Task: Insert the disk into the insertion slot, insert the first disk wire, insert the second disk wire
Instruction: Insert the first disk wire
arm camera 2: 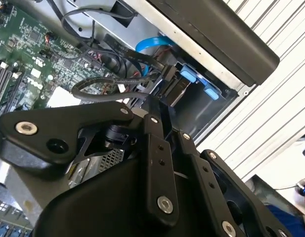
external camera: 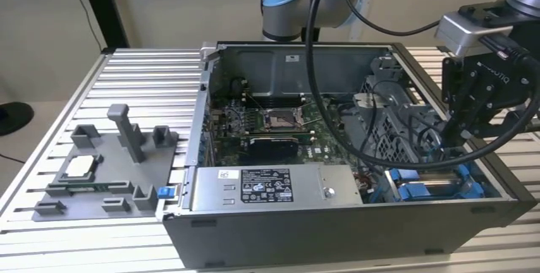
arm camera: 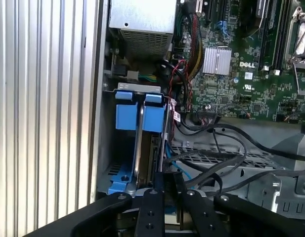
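Gripper (external camera: 462, 135) at the drive bay, disk seated.
In the exterior view, the grey metal insertion slot with bright blue plastic rails (external camera: 434, 188) sits at the 4 o'clock corner of the open grey computer case (external camera: 337, 235) on the ribbed aluminium worktop (external camera: 143, 77). In the first wrist view, the flat silver metal disk in its blue carrier (arm camera: 147, 148) stands edge-on inside the slot. The black fingers (arm camera: 158, 185) are closed on nothing just beside the disk.

Soft, even indoor light, shallow shadow inside the computer case (external camera: 337, 235), bright glare on the ribbed table (arm camera 2: 271, 113).
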You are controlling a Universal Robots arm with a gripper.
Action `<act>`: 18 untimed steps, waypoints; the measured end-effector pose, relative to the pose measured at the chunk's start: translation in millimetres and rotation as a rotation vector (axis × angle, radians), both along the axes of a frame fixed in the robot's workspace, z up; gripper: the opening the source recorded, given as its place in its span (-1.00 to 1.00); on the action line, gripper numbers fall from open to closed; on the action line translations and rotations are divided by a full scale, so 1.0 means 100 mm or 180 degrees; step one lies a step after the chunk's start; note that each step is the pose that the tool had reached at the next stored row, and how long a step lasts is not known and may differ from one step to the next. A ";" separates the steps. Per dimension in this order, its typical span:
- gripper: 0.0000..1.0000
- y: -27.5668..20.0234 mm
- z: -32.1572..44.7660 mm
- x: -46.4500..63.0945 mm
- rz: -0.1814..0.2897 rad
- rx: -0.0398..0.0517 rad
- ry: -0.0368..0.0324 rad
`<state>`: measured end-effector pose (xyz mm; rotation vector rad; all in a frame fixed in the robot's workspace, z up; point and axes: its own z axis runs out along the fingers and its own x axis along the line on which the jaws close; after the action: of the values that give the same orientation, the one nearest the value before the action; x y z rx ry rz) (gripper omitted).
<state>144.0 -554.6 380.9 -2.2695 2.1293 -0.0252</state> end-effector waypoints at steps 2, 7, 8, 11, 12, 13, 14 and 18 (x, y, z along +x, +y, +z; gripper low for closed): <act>-1.00 0.000 -0.004 0.02 0.0000 0.0000 0.0000; -1.00 0.000 -0.004 0.02 0.0000 0.0001 0.0000; -1.00 0.000 -0.004 0.02 0.0000 0.0001 0.0000; -1.00 0.000 -0.005 0.03 0.0000 0.0001 0.0000; -1.00 0.000 -0.006 0.03 0.0000 0.0001 0.0000; -1.00 0.000 -0.008 0.04 0.0000 0.0002 0.0001; -1.00 -0.001 -0.010 0.05 0.0000 0.0002 0.0003; -1.00 -0.002 -0.030 0.07 -0.0032 0.0002 0.0010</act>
<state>150.6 -554.8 378.0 -2.2602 2.1418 -0.0208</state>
